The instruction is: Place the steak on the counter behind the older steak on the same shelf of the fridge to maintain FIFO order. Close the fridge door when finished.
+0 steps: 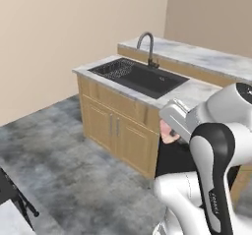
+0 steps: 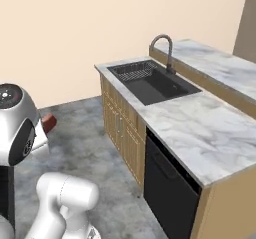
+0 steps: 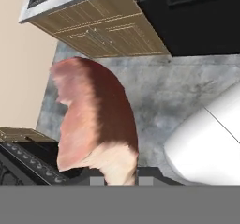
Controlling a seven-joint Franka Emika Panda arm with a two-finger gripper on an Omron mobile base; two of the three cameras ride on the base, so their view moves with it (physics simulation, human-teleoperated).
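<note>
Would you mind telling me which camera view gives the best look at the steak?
The hand view: the steak looms large there, showing pink-red meat and a paler fat edge. The left base view shows a small pink bit beside the arm; the right base view shows a reddish sliver past the arm.

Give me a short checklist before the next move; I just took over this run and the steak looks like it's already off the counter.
1. Pincer shut on the steak: ok.
2. Steak carried over the floor, touching nothing else: ok.
3. Hold secure, no slipping: cannot tell.
4. Fridge in sight ahead: not ok; the base views face the sink and the counter.
5. Fridge door open: cannot tell.
</note>
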